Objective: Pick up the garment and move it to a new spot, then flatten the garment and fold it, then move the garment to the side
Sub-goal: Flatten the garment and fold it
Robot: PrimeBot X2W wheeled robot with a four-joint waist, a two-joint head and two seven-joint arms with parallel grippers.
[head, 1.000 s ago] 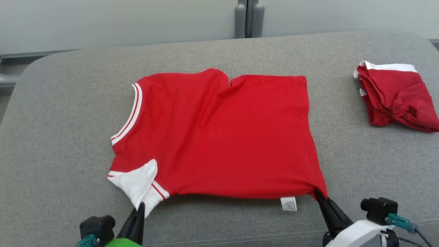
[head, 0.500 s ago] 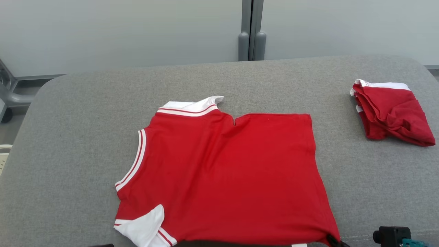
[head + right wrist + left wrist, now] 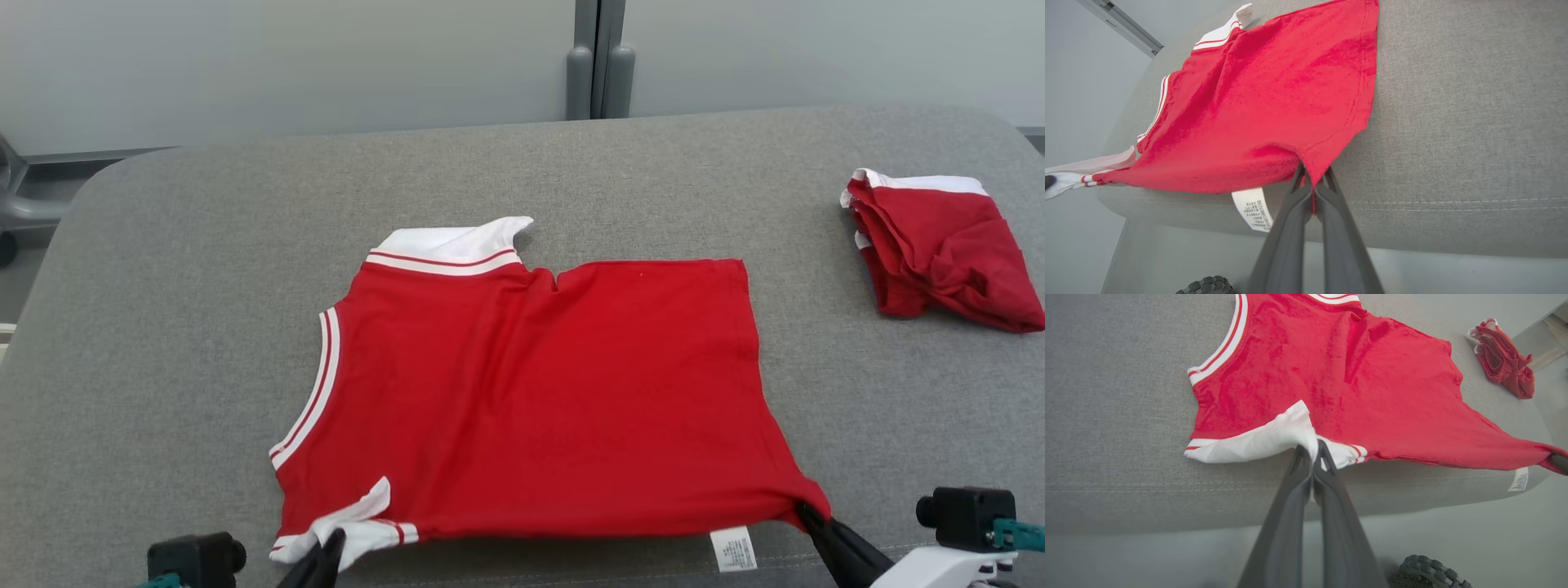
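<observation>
The garment (image 3: 531,392) is a red T-shirt with white, red-striped sleeves, spread across the grey cushion (image 3: 163,286) with its near edge at the cushion's front. My left gripper (image 3: 326,549) is shut on the white near sleeve (image 3: 1265,439), seen pinched in the left wrist view (image 3: 1312,451). My right gripper (image 3: 808,516) is shut on the red near hem corner (image 3: 1314,163), gripped between the fingers in the right wrist view (image 3: 1312,179). A white care label (image 3: 732,548) hangs from the near edge. The far sleeve (image 3: 453,242) lies flat at the back.
A second red garment (image 3: 939,245), folded and bunched, lies at the cushion's far right. Behind the cushion is a pale wall with a grey post (image 3: 600,57). The cushion's front edge drops to the floor, where a wheel (image 3: 1429,571) shows.
The shirt has been drawn toward the cushion's front edge and the far white sleeve has unfolded into sight. The head camera has shifted, so both grippers are back at the bottom.
</observation>
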